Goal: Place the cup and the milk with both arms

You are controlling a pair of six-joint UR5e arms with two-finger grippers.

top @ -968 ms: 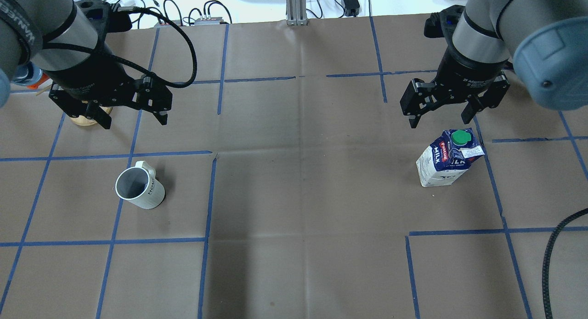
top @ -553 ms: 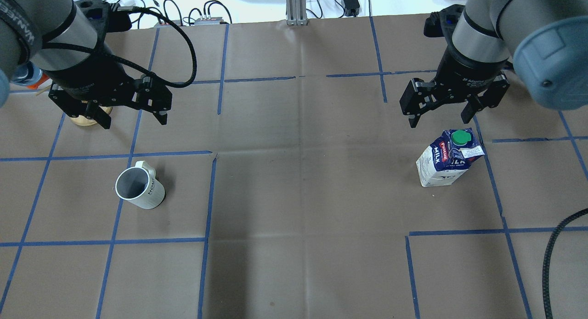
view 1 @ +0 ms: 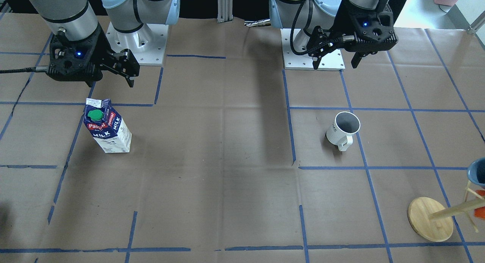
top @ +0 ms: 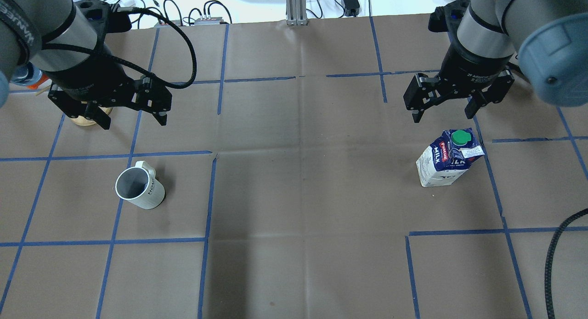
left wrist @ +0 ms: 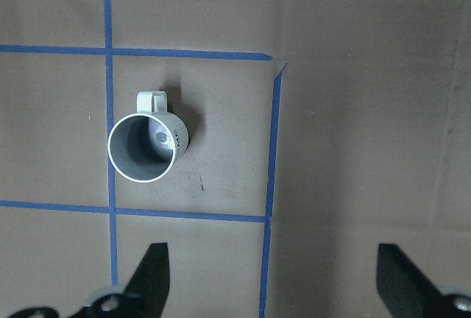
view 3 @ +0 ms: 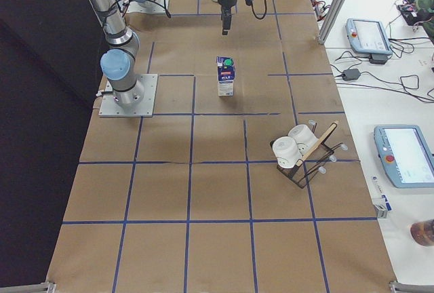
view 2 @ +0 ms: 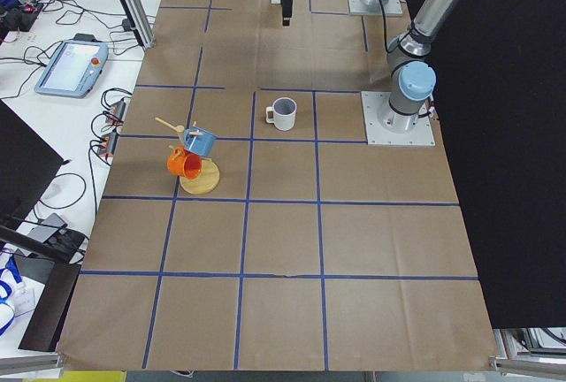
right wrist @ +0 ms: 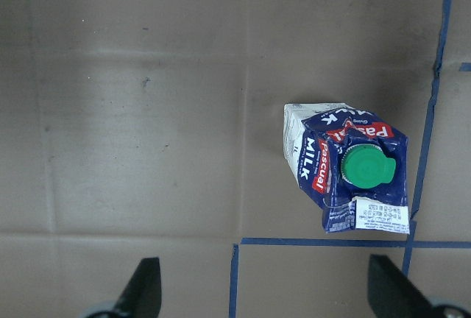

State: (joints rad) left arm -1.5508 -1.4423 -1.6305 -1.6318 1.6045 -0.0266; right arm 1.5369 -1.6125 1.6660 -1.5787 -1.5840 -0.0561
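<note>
In the overhead view the left hand [top: 133,118] hangs in the upper left of the frame. Its two fingers are spread wide and hold nothing. The cup [top: 140,188] stands upright on the worktop [top: 298,195], lower in the frame and clear of the hand, with its handle toward the top edge. In the left wrist view the cup sits left of centre, its left edge over a vertical blue tape line [left wrist: 111,9], and the two dark fingertips show far apart at the bottom edge.

The right hand [top: 442,116] hangs in the upper right of the overhead frame, also spread wide and empty. The milk [top: 448,159] stands upright just below it in the frame, not touched by the fingers. In the right wrist view the carton lies right of centre with its green cap [right wrist: 366,168] facing the camera.

A wooden mug stand [view 1: 430,218] sits in the lower right of the front-facing view; the left side view shows a blue mug [view 2: 201,142] and an orange mug [view 2: 183,164] hanging on it. A wire rack [view 3: 303,154] with two white cups stands right of centre in the right side view.
</note>
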